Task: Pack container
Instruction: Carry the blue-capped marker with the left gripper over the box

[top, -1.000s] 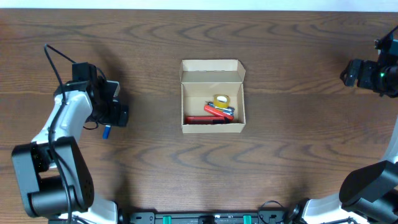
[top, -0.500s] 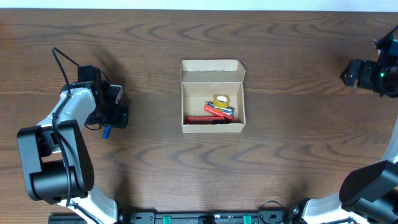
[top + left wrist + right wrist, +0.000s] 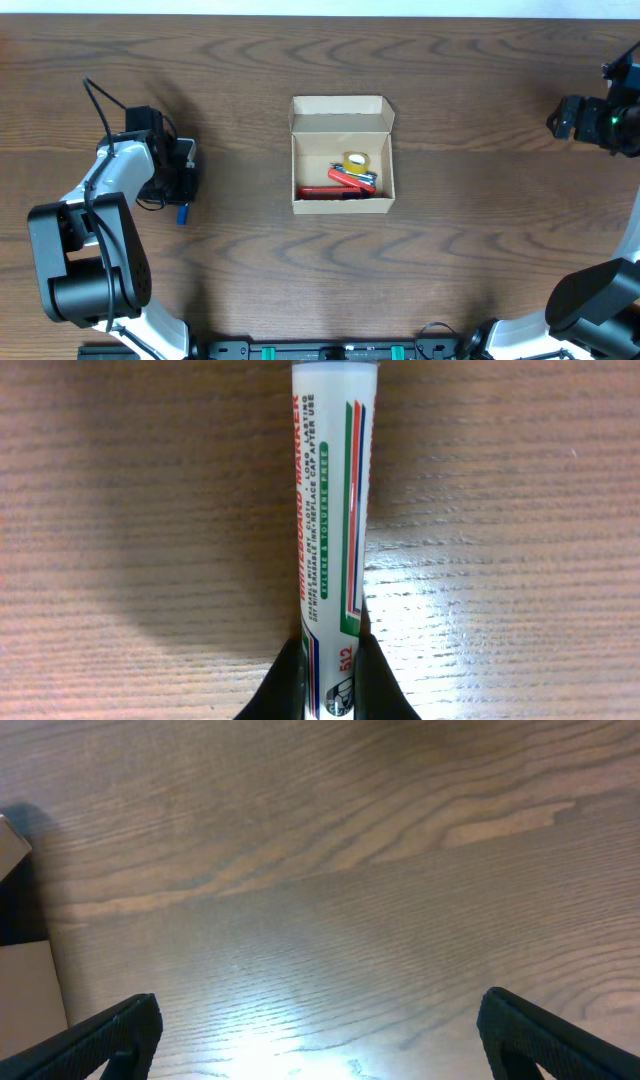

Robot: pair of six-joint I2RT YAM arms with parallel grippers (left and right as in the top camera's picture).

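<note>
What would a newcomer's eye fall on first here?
The open cardboard container at the table's centre, with red items and a yellow roll inside. Then the whiteboard marker pinched between the left gripper's fingers at the table's left, while the right gripper hangs open over bare wood.

Whiteboard marker [image 3: 335,510] — far end off the left-wrist view's top edge

A tan cardboard box [image 3: 340,122] sits mid-desk [image 3: 450,250] with its lid flap folded back. Inside lie a yellow tape roll [image 3: 354,160] and red markers [image 3: 328,193] along the near wall. Well to its left, the left gripper [image 3: 184,190] points down, the blue end of a marker [image 3: 183,213] poking out. The right gripper [image 3: 560,118] hangs at the far right edge.
</note>
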